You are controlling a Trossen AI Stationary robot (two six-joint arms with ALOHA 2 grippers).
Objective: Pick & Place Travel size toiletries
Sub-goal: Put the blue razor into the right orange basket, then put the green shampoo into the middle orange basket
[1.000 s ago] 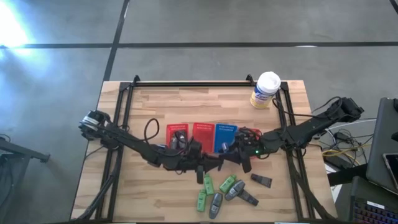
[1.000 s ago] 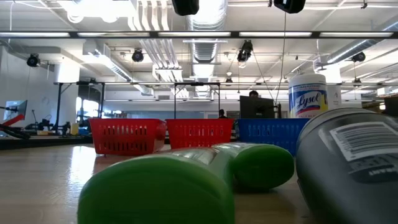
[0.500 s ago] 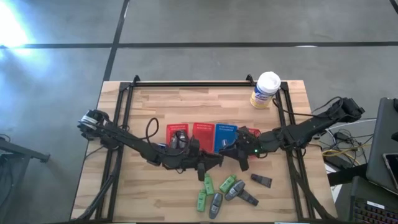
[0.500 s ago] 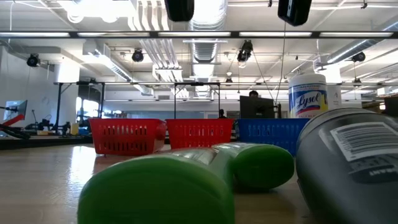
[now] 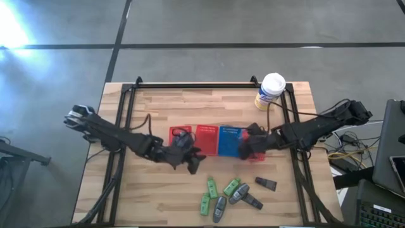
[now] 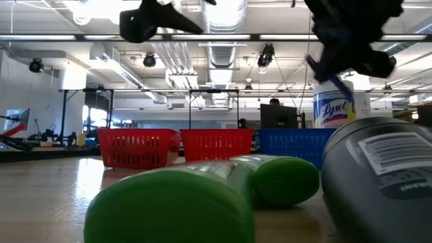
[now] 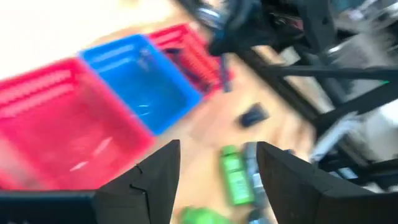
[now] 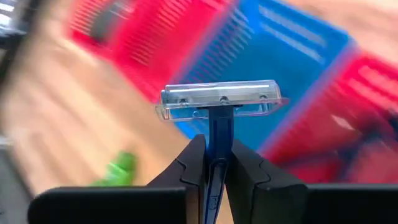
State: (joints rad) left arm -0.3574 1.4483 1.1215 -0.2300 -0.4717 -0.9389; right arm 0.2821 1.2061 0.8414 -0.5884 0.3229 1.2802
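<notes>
light wooden plank table (image 5: 164,107) is carrying everything, with a black metal frame (image 5: 196,84) running round its edges. the white-lidded yellow canister (image 5: 269,92) is standing upright near the far right corner, well apart from the rest. a row of small mesh baskets is sitting mid-table: a red basket (image 5: 180,136), a second red basket (image 5: 207,139), a blue basket (image 5: 228,140), and another red basket (image 5: 254,151) mostly hidden under the right arm.

left gripper (image 7: 217,165) is hanging above the table just in front of the left end of the basket row, its fingers spread apart and holding nothing (the wrist view is blurred but the gap is plain). right gripper (image 8: 211,163) is hovering over the right end of the row, near the blue basket, its fingers pinched on a blue-handled razor with a clear plastic cap (image 8: 219,106), which is standing upright between them.

the remaining travel toiletries are lying in a loose cluster near the front edge, in front of the baskets: bright green small packs (image 5: 211,187), grey-silver oval tubes (image 5: 219,208) and slim black angular pieces (image 5: 266,183), the last one lying slightly apart on the right.
</notes>
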